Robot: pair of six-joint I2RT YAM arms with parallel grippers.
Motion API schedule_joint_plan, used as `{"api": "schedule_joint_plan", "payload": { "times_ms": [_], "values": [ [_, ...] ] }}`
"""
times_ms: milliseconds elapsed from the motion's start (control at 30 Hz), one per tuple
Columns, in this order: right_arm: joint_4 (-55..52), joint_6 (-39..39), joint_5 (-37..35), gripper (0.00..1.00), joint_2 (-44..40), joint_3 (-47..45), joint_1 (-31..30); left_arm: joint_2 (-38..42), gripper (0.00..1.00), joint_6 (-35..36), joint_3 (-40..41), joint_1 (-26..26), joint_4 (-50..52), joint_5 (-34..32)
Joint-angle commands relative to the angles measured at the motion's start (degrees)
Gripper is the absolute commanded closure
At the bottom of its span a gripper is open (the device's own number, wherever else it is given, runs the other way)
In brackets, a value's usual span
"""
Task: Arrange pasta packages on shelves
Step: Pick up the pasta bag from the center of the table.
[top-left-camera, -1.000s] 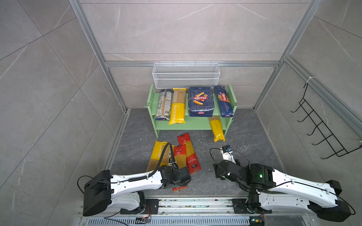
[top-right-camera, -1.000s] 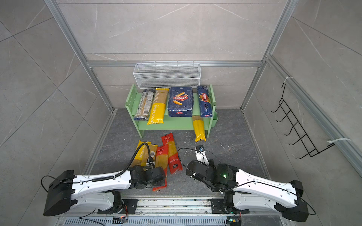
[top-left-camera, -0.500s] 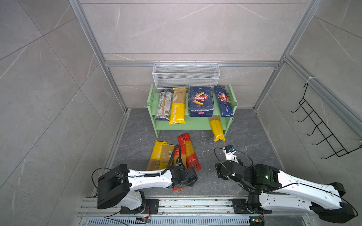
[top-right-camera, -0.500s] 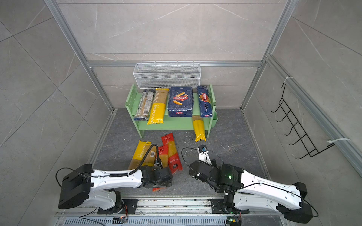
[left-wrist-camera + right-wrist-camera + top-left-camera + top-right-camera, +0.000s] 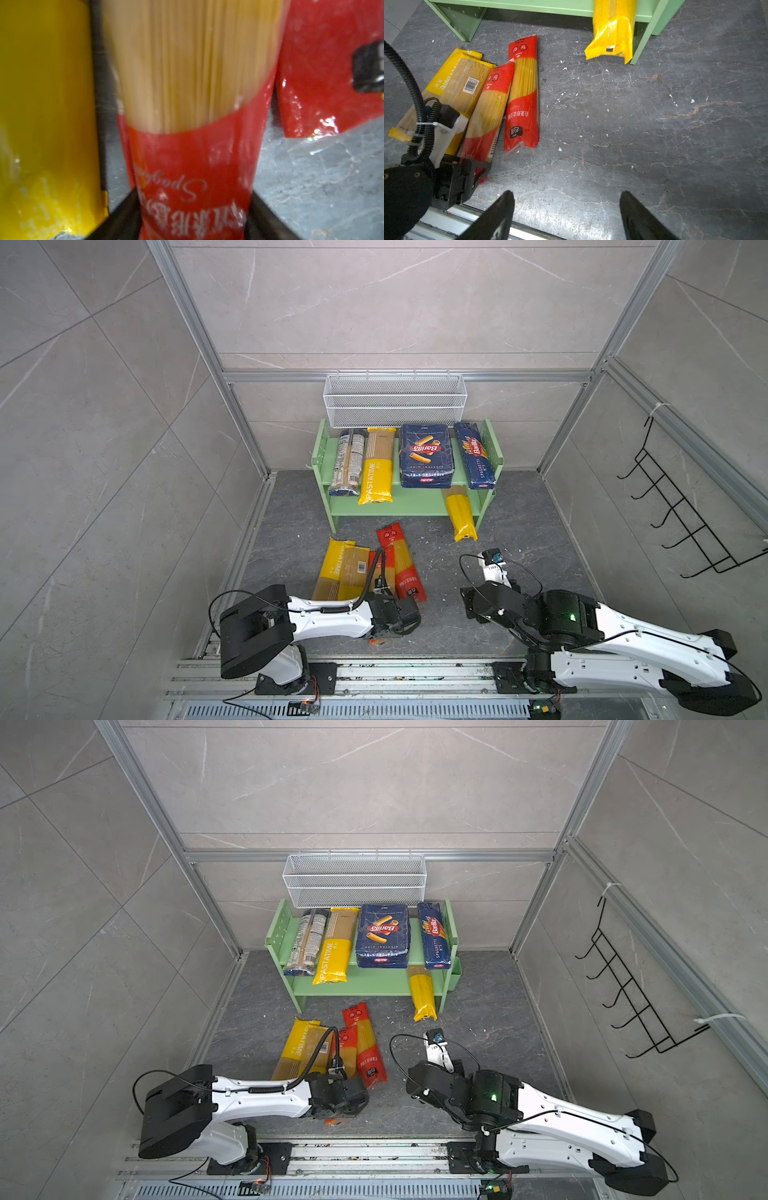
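The light green shelves [image 5: 405, 506] stand at the back. The upper board holds a clear brownish bag [image 5: 347, 460], a yellow pack [image 5: 376, 472] and two blue Barilla packs [image 5: 426, 456]. A yellow bag [image 5: 461, 514] juts out from the lower board. On the floor lie two overlapping yellow packs [image 5: 340, 572] and a red spaghetti bag [image 5: 401, 560]. My left gripper [image 5: 194, 207] is closing around the near end of a second red spaghetti bag [image 5: 488, 116], which touches both fingers. My right gripper [image 5: 566, 199] is open over bare floor to the right.
A white wire mesh basket [image 5: 395, 400] hangs on the wall just above the shelves. A black wire hook rack [image 5: 681, 522] is on the right wall. An aluminium rail [image 5: 374, 672] runs along the front edge. White crumbs dot the grey floor [image 5: 654, 124].
My left gripper has begun to close around the near end of the red spaghetti bag, and that arm's rear has swung right. The right arm has shifted slightly right, jaws unchanged.
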State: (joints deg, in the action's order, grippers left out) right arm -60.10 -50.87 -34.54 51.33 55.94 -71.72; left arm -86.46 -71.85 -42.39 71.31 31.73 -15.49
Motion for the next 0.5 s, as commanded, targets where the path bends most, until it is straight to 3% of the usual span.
{"api": "schedule_joint_plan", "payload": {
  "times_ms": [0, 200, 467],
  "values": [
    [-1.7, -0.8, -0.3, 0.18, 0.7, 1.5, -0.3, -3.1, 0.50, -1.9, 4.9, -0.3, -3.8, 6.5],
    [0.0, -0.1, 0.6, 0.18, 1.7, 1.8, -0.2, 0.8, 0.91, -1.3, 7.4, 0.0, -4.2, 6.5],
    [3.0, 1.5, 2.6, 0.18, 2.7, 2.5, -0.2, 9.5, 1.00, 0.3, 5.6, 0.2, 4.4, 0.4]
  ]
}}
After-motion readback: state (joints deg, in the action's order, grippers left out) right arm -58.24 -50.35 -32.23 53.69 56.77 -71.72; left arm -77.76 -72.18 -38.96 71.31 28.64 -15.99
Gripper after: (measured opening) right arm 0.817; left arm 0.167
